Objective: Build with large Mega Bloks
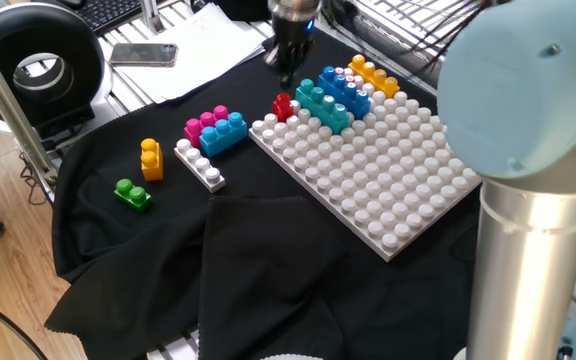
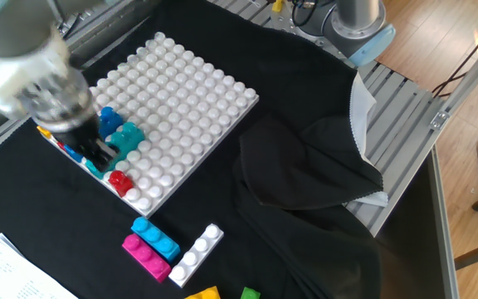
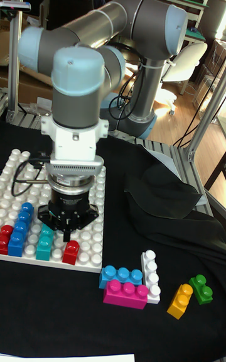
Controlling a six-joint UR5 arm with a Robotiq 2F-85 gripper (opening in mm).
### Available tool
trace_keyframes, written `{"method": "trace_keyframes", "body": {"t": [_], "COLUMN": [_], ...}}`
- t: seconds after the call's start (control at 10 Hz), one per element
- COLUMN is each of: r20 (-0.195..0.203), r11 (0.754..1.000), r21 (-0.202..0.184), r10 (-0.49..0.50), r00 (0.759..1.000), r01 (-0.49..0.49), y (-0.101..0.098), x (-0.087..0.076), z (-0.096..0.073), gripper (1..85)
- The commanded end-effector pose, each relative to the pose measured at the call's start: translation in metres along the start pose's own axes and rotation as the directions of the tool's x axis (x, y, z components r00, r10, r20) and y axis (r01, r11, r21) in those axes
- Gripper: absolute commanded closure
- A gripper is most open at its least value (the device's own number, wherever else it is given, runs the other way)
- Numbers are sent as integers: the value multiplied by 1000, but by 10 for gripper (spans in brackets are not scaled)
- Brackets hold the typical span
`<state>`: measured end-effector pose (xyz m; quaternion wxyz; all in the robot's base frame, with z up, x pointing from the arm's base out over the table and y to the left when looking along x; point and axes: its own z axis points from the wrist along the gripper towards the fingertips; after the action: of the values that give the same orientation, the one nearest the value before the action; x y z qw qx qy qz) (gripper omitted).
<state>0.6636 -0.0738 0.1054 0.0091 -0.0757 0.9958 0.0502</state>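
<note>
A small red brick (image 1: 283, 106) sits seated on the white studded board (image 1: 388, 175) at its corner, beside teal bricks (image 1: 322, 106). The end effector (image 1: 286, 62) hangs above it (blurred; fingers closed). Rise straight up, clear of the studs, before fetching another.

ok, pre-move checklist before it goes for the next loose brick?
1. Red brick seated at the white board's corner: ok.
2. Gripper clear of the red brick: ok, it hangs above, apart.
3. Jaws open: no, closed.
4. Pink-and-blue pair, white brick, yellow brick, green brick uncovered on the black cloth: ok.
5. Free studs on the board: ok, most are bare.
</note>
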Motion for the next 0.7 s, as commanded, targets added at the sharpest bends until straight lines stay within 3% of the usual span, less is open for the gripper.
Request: {"method": "trace_keyframes", "body": {"t": [0.0,0.2,0.3,0.4,0.6], "r20": [-14,-84,-61,-8,31], "r11": [999,1000,999,999,998], "r21": [-24,3,30,9,7], "r10": [-36,5,14,53,68], "r00": [999,996,998,999,997], "r01": [35,-5,-12,-53,-68], "y": [-19,-24,-28,-19,-14], "x": [10,31,33,30,29], "z": [-30,-31,-33,-36,-38], "gripper": [840,840,840,843,843]}}
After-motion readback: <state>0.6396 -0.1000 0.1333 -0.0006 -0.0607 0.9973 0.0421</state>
